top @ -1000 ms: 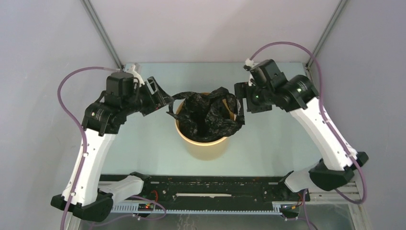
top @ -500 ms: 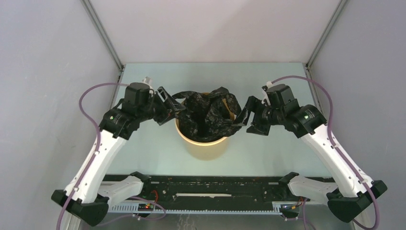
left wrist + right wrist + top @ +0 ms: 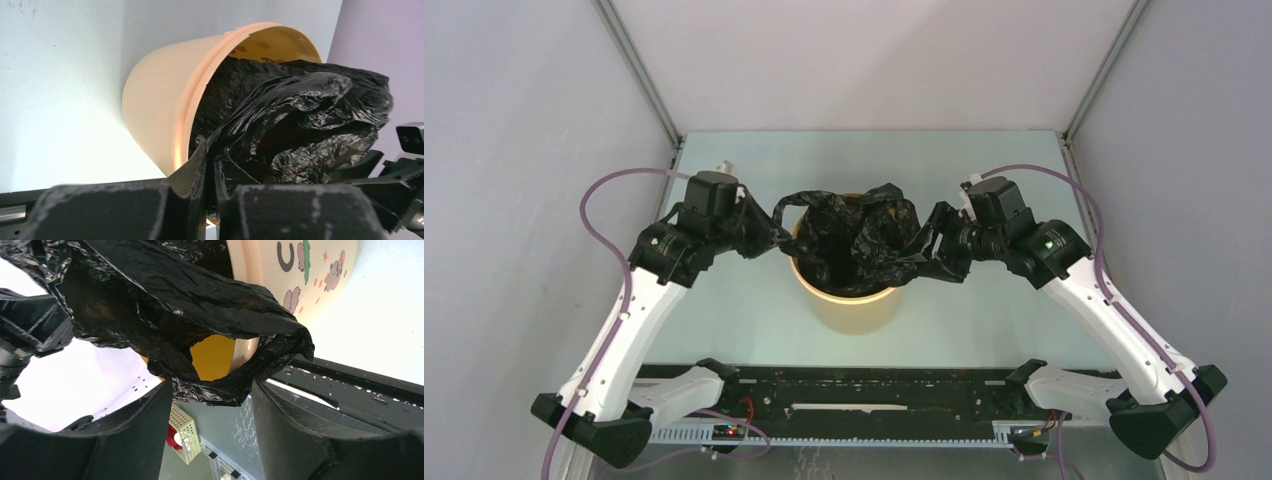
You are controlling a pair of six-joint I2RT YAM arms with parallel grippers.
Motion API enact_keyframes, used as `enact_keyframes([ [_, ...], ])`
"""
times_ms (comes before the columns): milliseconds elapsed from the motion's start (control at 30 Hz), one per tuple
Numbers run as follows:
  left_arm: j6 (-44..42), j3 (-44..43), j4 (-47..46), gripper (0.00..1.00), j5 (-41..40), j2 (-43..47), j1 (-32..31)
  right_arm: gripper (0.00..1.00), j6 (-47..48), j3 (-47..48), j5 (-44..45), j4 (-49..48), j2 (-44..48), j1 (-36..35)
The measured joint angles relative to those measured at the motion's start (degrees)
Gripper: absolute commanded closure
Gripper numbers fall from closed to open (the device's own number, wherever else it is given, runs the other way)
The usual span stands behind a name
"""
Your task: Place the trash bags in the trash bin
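A tan trash bin stands mid-table, its side printed with cartoon figures. The glossy black trash bag sits crumpled in its mouth and spills over the rim on both sides. My left gripper is at the bin's left rim, shut on a fold of the bag. At the right rim my right gripper stands open. The bag's hanging loop lies between its fingertips, which stand apart on either side of it.
A black rail runs along the near table edge between the arm bases. Grey walls and frame posts close in the sides and back. A small perforated box with a red part shows beneath the right gripper.
Both arms dropped and moved in toward the bin. The left gripper closed on the bag's left edge. The right gripper came up to the bag's right edge and narrowed a little.
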State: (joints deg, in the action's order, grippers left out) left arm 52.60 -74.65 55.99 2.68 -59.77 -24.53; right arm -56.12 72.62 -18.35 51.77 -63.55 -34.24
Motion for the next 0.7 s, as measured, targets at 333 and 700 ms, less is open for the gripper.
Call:
enact_keyframes([
  [333, -1.7, -1.9, 1.3, 0.96, 0.1, 0.7, 0.0, 0.16, 4.9, -0.7, 0.0, 2.7, 1.2, -2.2],
  [700, -3.7, -2.1, 3.3, 1.00, 0.6, 1.7, 0.0, 0.47, 8.9, -0.7, 5.6, 1.9, 0.1, -4.8],
])
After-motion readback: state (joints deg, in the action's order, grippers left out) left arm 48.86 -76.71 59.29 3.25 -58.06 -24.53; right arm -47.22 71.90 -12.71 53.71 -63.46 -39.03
